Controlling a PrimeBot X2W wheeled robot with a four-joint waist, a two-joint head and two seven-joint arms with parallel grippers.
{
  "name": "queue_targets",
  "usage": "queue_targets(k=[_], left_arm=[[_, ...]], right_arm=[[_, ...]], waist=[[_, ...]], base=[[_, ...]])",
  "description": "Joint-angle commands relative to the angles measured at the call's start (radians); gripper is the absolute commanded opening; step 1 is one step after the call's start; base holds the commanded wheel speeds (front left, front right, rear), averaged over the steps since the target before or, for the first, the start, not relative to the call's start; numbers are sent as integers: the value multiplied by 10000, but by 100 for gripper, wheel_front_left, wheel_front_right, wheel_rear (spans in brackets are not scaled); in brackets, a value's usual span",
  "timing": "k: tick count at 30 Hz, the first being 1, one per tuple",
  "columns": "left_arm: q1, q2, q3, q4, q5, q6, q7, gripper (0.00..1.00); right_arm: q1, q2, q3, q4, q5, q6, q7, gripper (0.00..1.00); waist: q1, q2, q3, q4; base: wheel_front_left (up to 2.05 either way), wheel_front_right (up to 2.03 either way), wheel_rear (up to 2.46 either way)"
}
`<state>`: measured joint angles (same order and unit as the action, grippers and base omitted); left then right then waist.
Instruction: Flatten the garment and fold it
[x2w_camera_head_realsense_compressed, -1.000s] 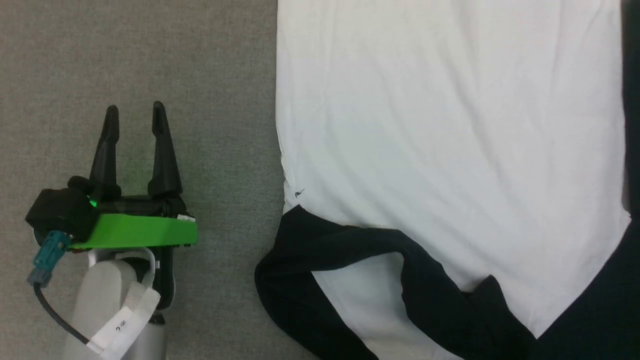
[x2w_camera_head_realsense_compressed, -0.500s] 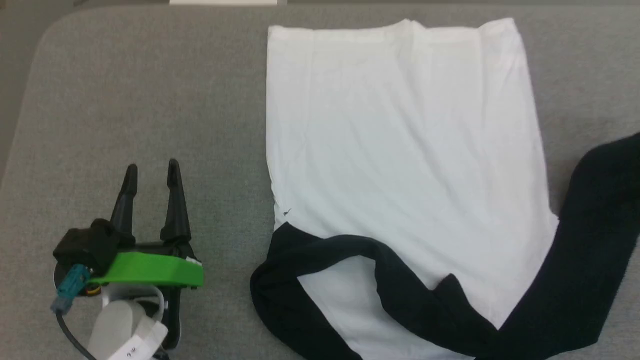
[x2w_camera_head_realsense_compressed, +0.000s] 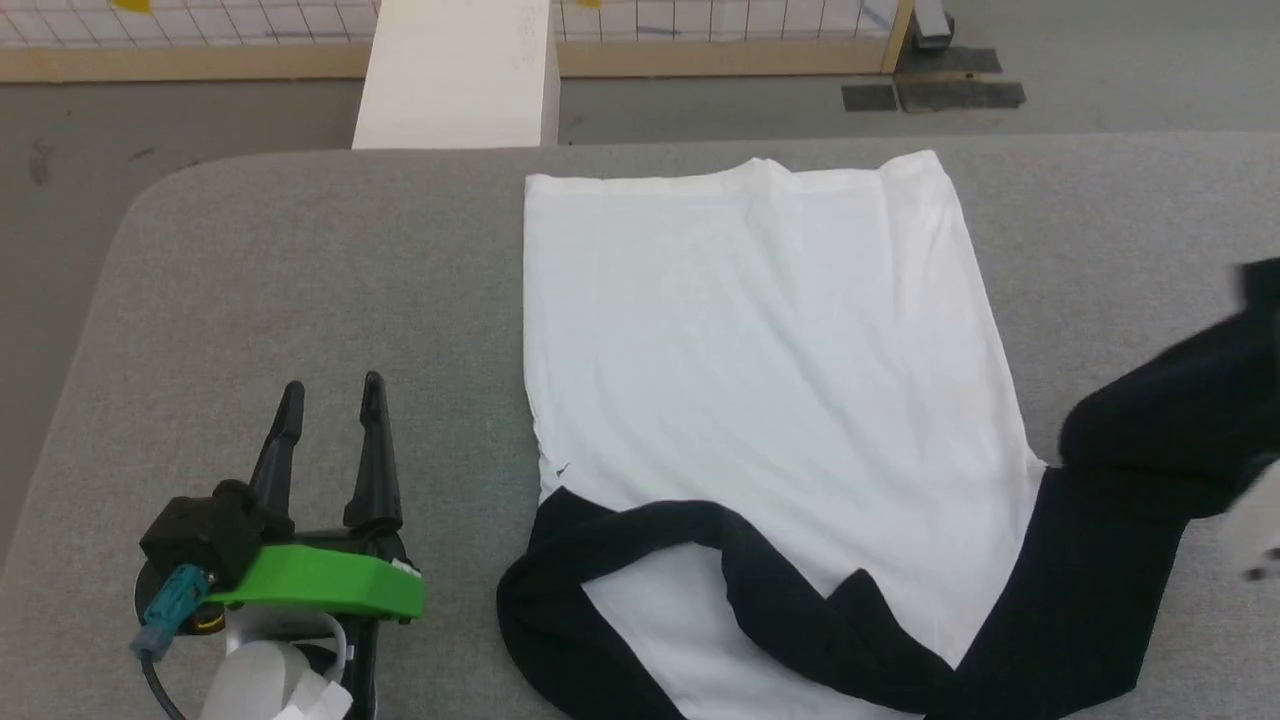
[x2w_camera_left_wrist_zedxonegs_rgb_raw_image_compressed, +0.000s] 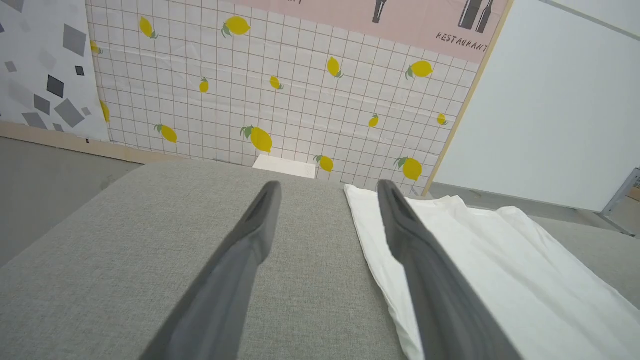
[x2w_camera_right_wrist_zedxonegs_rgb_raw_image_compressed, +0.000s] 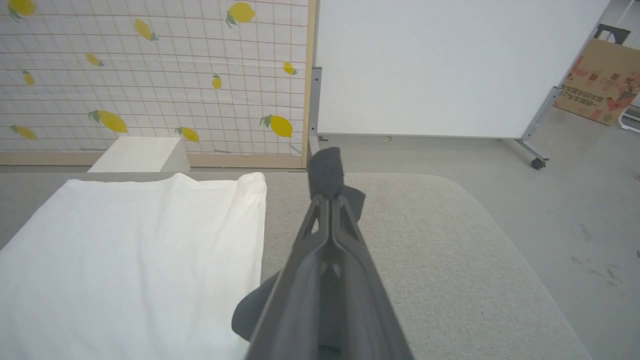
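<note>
Garment (x2w_camera_head_realsense_compressed: 760, 380), a soft two-tone shirt with a broad white body panel and black sleeves, lies spread on the grey fabric-covered table (x2w_camera_head_realsense_compressed: 250, 280), its white panel filling the middle of the head view. One black sleeve (x2w_camera_head_realsense_compressed: 1100, 580) runs from the lower right up toward the right edge of that frame, where it is lifted off the table. At the centre of the right wrist view, the right gripper (x2w_camera_right_wrist_zedxonegs_rgb_raw_image_compressed: 330, 200) has its two dark fingers pressed together on a fold of that black cloth, with a tuft poking past the tips. The left gripper (x2w_camera_head_realsense_compressed: 333, 385), at the lower left of the head view, has its jaws spread wide and holds nothing; it stands over bare table, apart from the white panel's left edge. The other black sleeve (x2w_camera_head_realsense_compressed: 760, 580) lies crumpled across the lower part of the white panel. The step in hand looks like drawing the pinched sleeve outward to flatten it. To do it well, I would carry the cloth toward the right of the frame, low to the table, and stop once the sleeve goes taut, since a further pull would likely drag the smooth white panel askew. Whether the pinch sits at the cuff I cannot tell; if it does, the whole length can be laid down before letting go. The crumpled sleeve looks like the open gripper's job afterwards
</note>
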<state>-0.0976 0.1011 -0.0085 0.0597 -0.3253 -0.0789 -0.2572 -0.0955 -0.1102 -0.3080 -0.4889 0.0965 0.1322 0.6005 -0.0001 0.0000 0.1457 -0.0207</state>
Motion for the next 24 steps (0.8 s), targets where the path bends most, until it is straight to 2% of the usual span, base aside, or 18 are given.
queue_targets(k=[1,5,12,24], left_arm=[[166,-28,-2,11,17,-49,-43,100],[174,-27,-37,-9,-10,-38,-42,100],[0,-11,-136,1,-68,-54,-34,100],[-159,-53,-219,72,-141,-45,-39,100]], right_arm=[[205,114,426,-138,-1,-15,39,0],[501,351,2214,-75,-151,-15,78,0],[347,560,5033,1311,51,-15,-312,0],[-424,580,7475,5251,-83,-15,-394,0]], waist=[[1,0,-76,25],[1,0,-40,82],[1,0,148,271],[1,0,363,577]], base=[[0,0,0],[0,0,0],[0,0,0],[0,0,0]])
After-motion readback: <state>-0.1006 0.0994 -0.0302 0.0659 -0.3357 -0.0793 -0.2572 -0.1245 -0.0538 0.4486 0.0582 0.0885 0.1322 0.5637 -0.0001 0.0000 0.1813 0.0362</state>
